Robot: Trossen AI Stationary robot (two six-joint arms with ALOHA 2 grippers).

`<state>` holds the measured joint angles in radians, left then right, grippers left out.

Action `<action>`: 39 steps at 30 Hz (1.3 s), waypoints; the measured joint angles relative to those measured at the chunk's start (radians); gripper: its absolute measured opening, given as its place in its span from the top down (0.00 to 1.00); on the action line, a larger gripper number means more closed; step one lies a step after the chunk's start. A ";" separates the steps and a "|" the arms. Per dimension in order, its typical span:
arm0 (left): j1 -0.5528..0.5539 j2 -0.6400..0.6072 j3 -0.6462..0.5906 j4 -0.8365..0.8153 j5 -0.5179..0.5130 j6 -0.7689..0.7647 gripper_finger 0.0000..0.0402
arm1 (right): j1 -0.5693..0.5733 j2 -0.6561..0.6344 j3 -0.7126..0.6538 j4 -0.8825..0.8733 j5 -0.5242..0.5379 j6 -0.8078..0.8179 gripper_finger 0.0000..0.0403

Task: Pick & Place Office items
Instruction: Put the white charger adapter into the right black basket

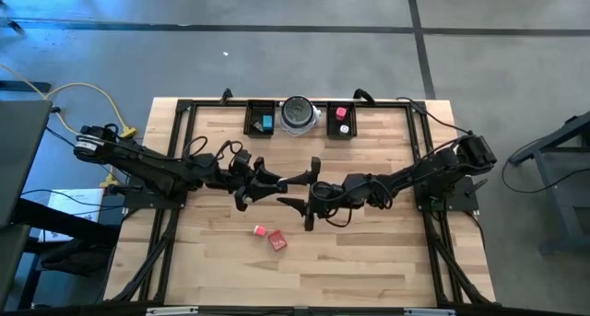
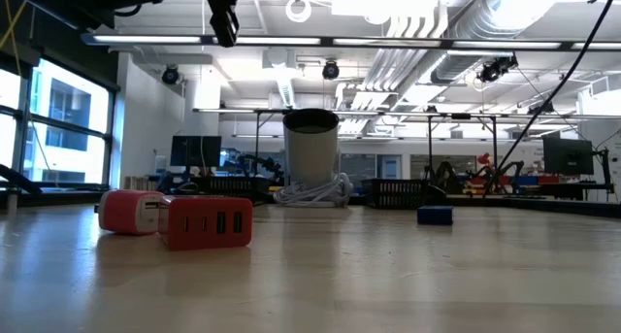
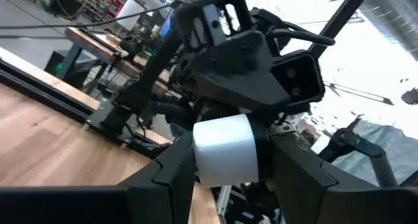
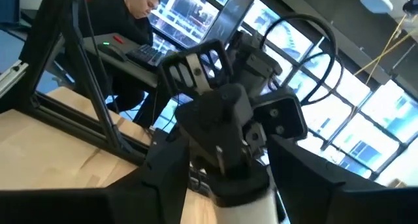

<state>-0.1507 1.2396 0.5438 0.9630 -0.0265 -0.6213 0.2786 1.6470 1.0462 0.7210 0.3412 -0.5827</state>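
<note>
While both arms meet over the middle of the desk [image 1: 369, 261], I have bare wood open on every side of them, widest towards the near edge; the black frame rails run along the desk's edges, well apart from the pincers.

The left pincer [image 1: 291, 188] is partly open, with the white piece [image 3: 225, 149] between its fingers [image 3: 297, 181], which touch it on both sides, lifted off the desk. The right pincer [image 1: 312, 195] faces it nose to nose and reaches the same piece, but I cannot tell whether it grips.

On the near side of the pincers, a little towards the left arm, a pink-red piece [image 1: 260, 230] and a red piece [image 1: 277, 242] lie just beside each other on the wood.

Beyond the pincers, along the far edge, a tall, pale, round container sits between two black trays. The left tray [image 1: 251, 108] holds a teal piece [image 1: 267, 122]; the right tray [image 1: 329, 132] holds a pink piece [image 1: 340, 112] and a white one [image 1: 344, 128]. Nothing stands between the pincers and the trays.
</note>
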 joint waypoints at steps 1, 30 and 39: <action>0.001 0.000 0.000 0.001 0.006 0.008 0.61 | 0.004 0.000 0.000 0.002 0.000 -0.011 0.52; 0.000 -0.002 -0.002 0.006 0.032 -0.001 0.61 | 0.009 -0.064 0.000 -0.196 0.056 0.032 0.53; 0.000 -0.002 -0.002 0.004 0.032 -0.001 0.61 | -0.013 -0.064 0.000 -0.186 0.011 0.040 0.53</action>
<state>-0.1505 1.2373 0.5423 0.9668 0.0051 -0.6221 0.2653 1.5826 1.0462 0.5354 0.3526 -0.5426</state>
